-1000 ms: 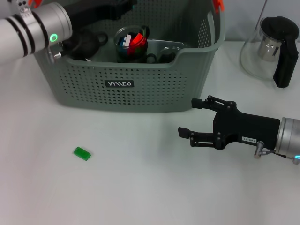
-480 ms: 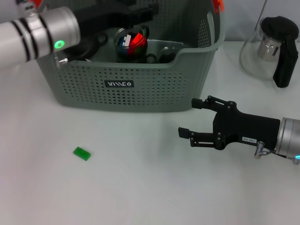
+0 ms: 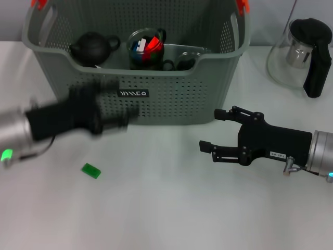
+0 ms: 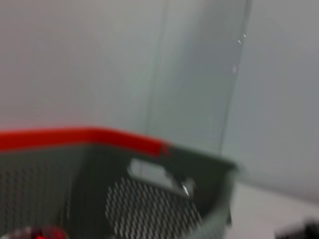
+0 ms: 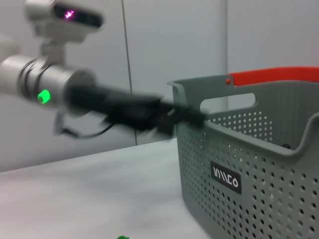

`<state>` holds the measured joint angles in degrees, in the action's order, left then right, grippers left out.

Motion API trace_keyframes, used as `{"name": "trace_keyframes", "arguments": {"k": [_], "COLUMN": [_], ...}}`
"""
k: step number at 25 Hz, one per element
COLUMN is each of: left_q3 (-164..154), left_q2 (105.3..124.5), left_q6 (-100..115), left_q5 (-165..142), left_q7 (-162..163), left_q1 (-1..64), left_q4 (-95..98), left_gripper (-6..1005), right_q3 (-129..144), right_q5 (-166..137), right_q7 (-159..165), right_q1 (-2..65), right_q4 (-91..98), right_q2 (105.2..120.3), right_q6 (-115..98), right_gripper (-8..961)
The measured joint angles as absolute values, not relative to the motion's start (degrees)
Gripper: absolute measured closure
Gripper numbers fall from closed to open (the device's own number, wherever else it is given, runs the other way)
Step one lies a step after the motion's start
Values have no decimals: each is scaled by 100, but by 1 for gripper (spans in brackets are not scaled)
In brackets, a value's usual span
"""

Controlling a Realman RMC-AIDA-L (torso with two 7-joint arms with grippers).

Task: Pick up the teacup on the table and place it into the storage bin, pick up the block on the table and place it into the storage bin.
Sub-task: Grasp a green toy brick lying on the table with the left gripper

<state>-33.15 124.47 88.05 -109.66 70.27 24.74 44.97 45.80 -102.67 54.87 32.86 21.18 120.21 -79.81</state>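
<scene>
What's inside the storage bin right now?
In the storage bin: a dark teapot, a glass cup holding red, blue and white pieces, and some dark items beside it. The front wall hides the bin's floor and anything lying low.

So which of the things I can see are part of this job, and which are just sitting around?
Job items:
- storage bin
- green block on the table, not yet binned
- left claw, in front of the bin, above the block

Just lying about:
- glass pitcher to the bin's right
- black teapot in the bin
- right claw, open, idle over the table
</scene>
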Motion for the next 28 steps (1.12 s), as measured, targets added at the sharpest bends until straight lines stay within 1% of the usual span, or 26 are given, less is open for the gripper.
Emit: {"name": "trace_keyframes", "arguments": {"k": [2, 5, 16, 28], "left_q3": [-3283, -3122, -2356, -2366], "left_q2": [12466, 12480, 12439, 12458], "left_q6": [8876, 8860, 8487, 7878], "left_q5": [-11279, -11634, -12643, -12829], "left_q7": [6488, 6259, 6208, 5632], "left_q1": [2260, 2131, 2044, 2044], "left_q4": [4468, 4350, 4162, 3874], "left_gripper": [171, 172, 172, 176], "right_q3": [4553, 4528, 4526, 4527], "right_q5": [-10266, -10265, -10265, -10266], "right_q7": [5488, 5489, 5493, 5493], "right_q1": [3276, 3265, 3241, 3198], "right_q4": [2119, 2118, 2074, 2066], "right_q2": [12018, 12016, 12014, 12014], "right_q6": [-7984, -8004, -7997, -7975], "right_gripper": [11, 11, 12, 11]}}
